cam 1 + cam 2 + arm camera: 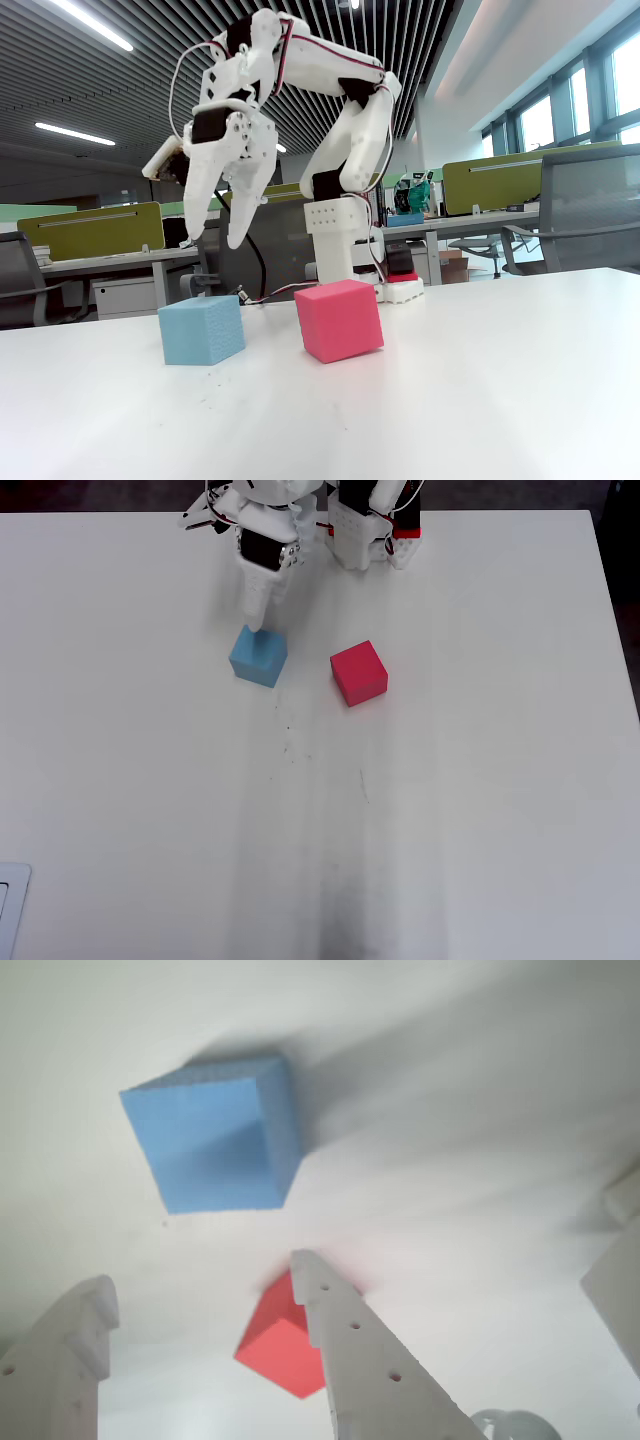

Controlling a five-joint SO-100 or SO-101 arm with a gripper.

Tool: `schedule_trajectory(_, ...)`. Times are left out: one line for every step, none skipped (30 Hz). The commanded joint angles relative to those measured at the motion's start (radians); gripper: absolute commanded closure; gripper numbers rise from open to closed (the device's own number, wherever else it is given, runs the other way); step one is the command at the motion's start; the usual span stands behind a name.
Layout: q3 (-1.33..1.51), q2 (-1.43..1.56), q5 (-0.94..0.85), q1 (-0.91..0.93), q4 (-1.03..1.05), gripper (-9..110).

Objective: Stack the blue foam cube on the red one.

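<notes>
The gripper [212, 240] hangs above the table [480, 400], fingers spread apart and holding nothing. Overhead, the blue cube [258, 656] sits just below its tips at 6 o'clock; the red cube [359, 673] lies apart, at the blue one's 3 o'clock.

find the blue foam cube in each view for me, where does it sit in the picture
Wrist view: blue foam cube upper left, above the open gripper.
Fixed view: lower left on the table, below the raised gripper.
Overhead view: upper left of centre, at the gripper's tip.
Shared landmark: the red cube beside it, apart.
</notes>
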Motion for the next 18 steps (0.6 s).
schedule_trajectory(-0.074, -0.061, -0.012, 0.017, -0.009, 59)
schedule_trajectory(-0.087, -0.084, -0.012, 0.018, -0.009, 58)
schedule_trajectory(-0.104, -0.109, -0.008, 0.018, -0.011, 58)
schedule_trajectory(-0.12, -0.132, -0.005, 0.02, -0.012, 58)
schedule_trajectory(-0.135, -0.153, -0.005, 0.02, -0.012, 58)
schedule_trajectory(-0.147, -0.173, -0.003, 0.02, -0.015, 57)
schedule_trajectory(-0.16, -0.192, -0.002, 0.018, -0.015, 57)
schedule_trajectory(-0.167, -0.209, -0.002, 0.017, -0.015, 56)
schedule_trajectory(-0.173, -0.222, -0.002, 0.015, -0.015, 55)
schedule_trajectory(-0.176, -0.235, -0.002, 0.015, -0.014, 53)
schedule_trajectory(-0.179, -0.247, -0.002, 0.014, -0.014, 52)
schedule_trajectory(-0.184, -0.259, -0.003, 0.014, -0.012, 51)
schedule_trajectory(-0.187, -0.272, -0.006, 0.015, -0.012, 49)
schedule_trajectory(-0.192, -0.282, -0.009, 0.015, -0.012, 48)
schedule_trajectory(-0.195, -0.293, -0.009, 0.017, -0.012, 47)
schedule_trajectory(-0.199, -0.304, -0.011, 0.017, -0.012, 46)
schedule_trajectory(-0.202, -0.314, -0.012, 0.017, -0.012, 46)
schedule_trajectory(-0.207, -0.325, -0.012, 0.017, -0.012, 46)
